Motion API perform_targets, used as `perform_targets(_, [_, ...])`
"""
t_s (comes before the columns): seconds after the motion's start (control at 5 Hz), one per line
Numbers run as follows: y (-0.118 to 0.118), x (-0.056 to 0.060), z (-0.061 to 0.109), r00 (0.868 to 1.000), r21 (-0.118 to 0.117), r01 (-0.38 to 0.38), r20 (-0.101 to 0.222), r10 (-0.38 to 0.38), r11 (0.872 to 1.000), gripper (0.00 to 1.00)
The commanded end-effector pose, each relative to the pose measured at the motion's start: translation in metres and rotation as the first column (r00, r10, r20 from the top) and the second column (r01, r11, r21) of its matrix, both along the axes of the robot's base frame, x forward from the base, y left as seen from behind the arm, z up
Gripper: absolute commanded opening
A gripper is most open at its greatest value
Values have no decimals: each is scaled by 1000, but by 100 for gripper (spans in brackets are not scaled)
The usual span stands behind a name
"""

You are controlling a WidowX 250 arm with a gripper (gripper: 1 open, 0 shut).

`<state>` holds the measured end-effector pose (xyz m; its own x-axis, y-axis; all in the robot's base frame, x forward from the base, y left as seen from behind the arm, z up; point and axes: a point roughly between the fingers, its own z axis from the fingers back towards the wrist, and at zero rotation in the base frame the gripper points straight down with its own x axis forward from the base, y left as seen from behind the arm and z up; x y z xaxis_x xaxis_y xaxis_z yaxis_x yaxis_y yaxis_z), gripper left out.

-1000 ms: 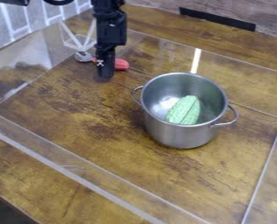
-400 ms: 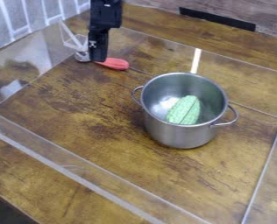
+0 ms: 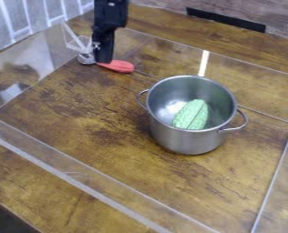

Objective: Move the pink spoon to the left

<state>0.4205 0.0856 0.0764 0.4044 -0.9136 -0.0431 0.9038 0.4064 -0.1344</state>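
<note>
Stretching out beneath my gripper point(image 3: 103, 58) and far toward the camera side of it is the brown wooden table point(image 3: 92, 150), the largest thing I have in view. Next in size comes the steel pot point(image 3: 183, 139), upright on the wood, nearer the camera than my gripper and off to its right as the view shows it, well apart from my fingertips. It has a loop handle on either side, one facing back toward me and the other on the far side from me. My gripper itself is dark and points downward near the top of the view; its jaws are too small and dark for me to tell whether they stand wide or narrow, and I can make out nothing held between them. Just left of it, and partly behind it, are pale wiry prongs point(image 3: 75, 38), slanting down toward my fingertips. Inside the pot, on the camera side and to the right of me, lies a light green ribbed item point(image 3: 190, 114), tilted, with its upper end leaning rightward. Smallest is the pink spoon point(image 3: 118, 66), its reddish oval part lying on the table immediately right of my fingertips; whether we touch, I cannot tell. That reddish part is its handle, and its grey metal bowl joins it on the left, beneath my fingertips.
</note>
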Motion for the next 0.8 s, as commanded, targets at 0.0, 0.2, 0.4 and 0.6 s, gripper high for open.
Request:
perform_targets(0.0, [13,3,41,993,9,-22,118,20,1000,100])
perform_targets(0.2, [13,-2,64,991,42,-30,129,24,999,0])
perform_targets(0.4, [13,-7,85,991,73,-36,135,26,997,0])
perform_targets(0.6, [16,-7,69,990,52,-17,143,10,999,100])
